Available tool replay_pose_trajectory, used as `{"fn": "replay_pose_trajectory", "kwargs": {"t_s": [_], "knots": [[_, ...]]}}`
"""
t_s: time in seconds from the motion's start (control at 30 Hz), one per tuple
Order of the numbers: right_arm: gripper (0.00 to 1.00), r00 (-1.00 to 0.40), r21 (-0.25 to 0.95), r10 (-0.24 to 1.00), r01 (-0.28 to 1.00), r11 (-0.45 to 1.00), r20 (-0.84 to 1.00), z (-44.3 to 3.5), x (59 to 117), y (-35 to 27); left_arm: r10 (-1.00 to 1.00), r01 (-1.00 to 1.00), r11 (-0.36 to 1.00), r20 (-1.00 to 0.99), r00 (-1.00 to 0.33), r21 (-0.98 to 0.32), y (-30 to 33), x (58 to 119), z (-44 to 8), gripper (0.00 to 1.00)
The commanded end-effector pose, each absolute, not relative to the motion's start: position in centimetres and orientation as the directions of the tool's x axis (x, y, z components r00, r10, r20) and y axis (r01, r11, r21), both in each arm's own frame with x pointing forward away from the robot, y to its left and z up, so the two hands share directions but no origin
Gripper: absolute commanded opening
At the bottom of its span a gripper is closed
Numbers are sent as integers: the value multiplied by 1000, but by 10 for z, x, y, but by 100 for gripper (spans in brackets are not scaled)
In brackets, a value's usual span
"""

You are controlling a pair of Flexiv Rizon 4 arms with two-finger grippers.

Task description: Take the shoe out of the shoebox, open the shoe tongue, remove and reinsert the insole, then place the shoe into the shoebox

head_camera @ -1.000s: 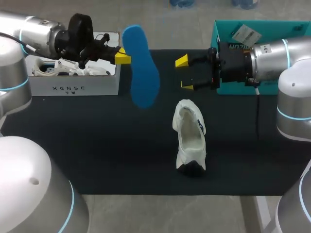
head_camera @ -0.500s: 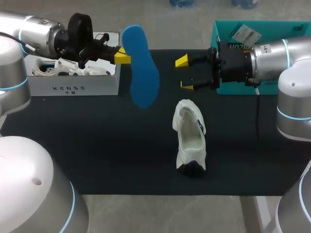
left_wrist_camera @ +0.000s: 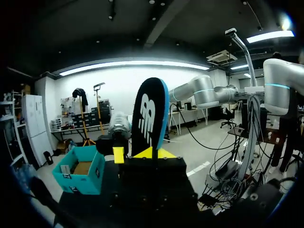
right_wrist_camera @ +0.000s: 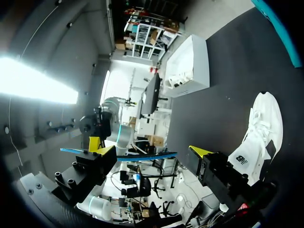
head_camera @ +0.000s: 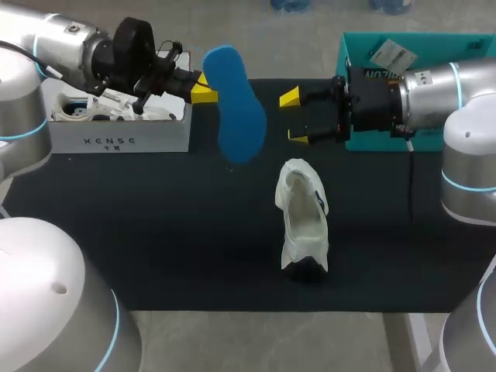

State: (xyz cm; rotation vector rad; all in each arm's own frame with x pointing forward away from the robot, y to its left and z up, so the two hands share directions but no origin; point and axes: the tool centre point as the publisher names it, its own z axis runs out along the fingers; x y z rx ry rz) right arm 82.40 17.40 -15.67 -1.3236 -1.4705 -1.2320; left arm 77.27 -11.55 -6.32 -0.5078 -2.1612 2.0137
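**A:** How is the left hand (head_camera: 203, 89) found?

**B:** It is closed on the blue insole (head_camera: 236, 105), which is pinched near one end from two sides by the yellow fingertips (left_wrist_camera: 118, 154). The insole is held in the air above the dark surface (head_camera: 155, 232), with its free end pointed toward 5 o'clock. In the left wrist view it is seen standing upright between the fingers, with its dark face shown.

**A:** And the right hand (head_camera: 294, 116)?

**B:** Its fingers are spread, and nothing is held between them. It is kept above the surface, at 3 o'clock from the insole and apart from it.

**A:** Where is the shoe (head_camera: 304, 225) placed?

**B:** The white shoe is laid on the surface at 6 o'clock from the right hand, untouched by either hand. Its opening is turned upward and its dark end is pointed toward 6 o'clock.

**A:** What is seen further out?

**B:** A white box (head_camera: 116, 136) is set at 9 o'clock from the insole, under the left arm, with white items inside. A teal box (head_camera: 364, 46) is set between 2 and 3 o'clock from the right hand, partly hidden by the right arm.
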Motion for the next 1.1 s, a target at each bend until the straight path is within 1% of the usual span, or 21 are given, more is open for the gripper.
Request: {"fn": "replay_pose_trajectory", "kwargs": {"t_s": [0.03, 0.23, 0.43, 0.7, 0.93, 1.1], "knots": [[100, -143, 151, 223, 988, -17, 964, -157, 825, 176, 301, 467, 4, -444, -844, -884, -106, 755, -57, 0], [100, -143, 151, 223, 988, -17, 964, -157, 825, 176, 270, 580, -48, -570, -776, -813, -101, 746, -70, 0], [100, -143, 151, 223, 988, -17, 964, -157, 825, 176, 273, 612, -103, -614, -741, -784, -99, 744, -86, 0], [100, -143, 151, 223, 988, -17, 964, -157, 825, 176, 296, 682, -55, -664, -687, -729, -95, 750, -102, 0], [100, -143, 151, 223, 988, -17, 964, -157, 825, 176, 278, 780, -35, -756, -593, -625, -88, 753, -96, 0], [100, -143, 151, 223, 988, -17, 964, -157, 825, 176, 297, 824, -43, -794, -530, -565, -100, 755, -91, 0]]}}
